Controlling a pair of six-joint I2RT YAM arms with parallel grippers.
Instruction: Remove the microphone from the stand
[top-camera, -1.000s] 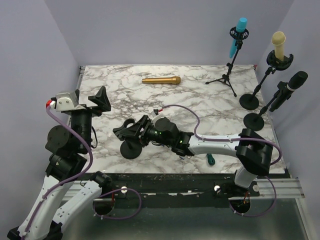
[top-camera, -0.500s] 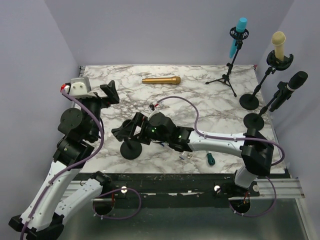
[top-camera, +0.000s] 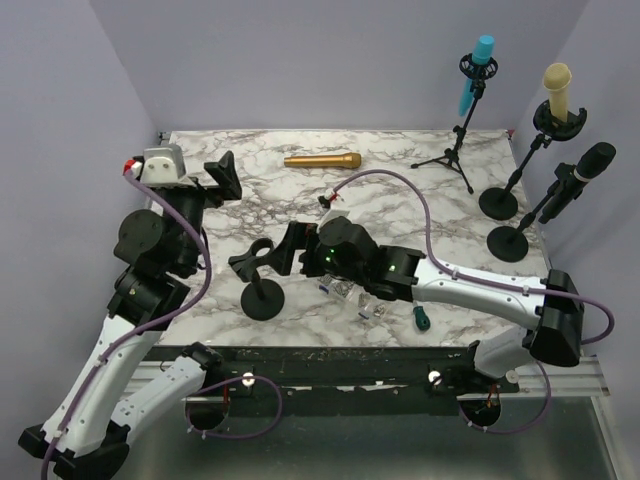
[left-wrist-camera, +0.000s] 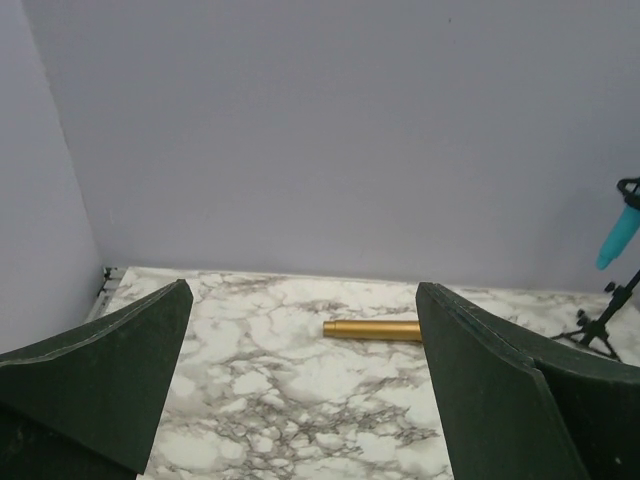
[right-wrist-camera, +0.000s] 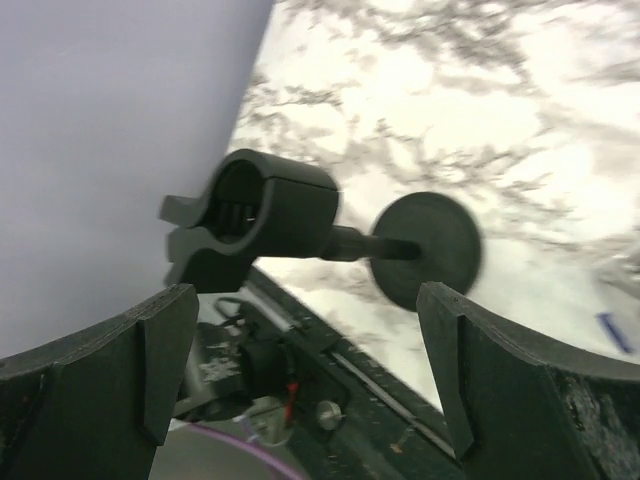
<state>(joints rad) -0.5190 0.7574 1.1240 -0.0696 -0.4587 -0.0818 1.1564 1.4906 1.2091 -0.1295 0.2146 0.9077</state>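
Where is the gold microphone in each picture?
Top external: gold microphone lies on the table near the back edge, left of centre.
Left wrist: mid-picture, one end hidden behind a finger.
Right wrist: not in it.
Shared landmark: blue microphone, to its right in both.

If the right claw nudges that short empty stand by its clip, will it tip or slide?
Likely tips before sliding: the clip sits high over a small round base, so a push there has leverage. The stand looks rigid, a plain black post, so little flex. Whether the base is weighted cannot be told.
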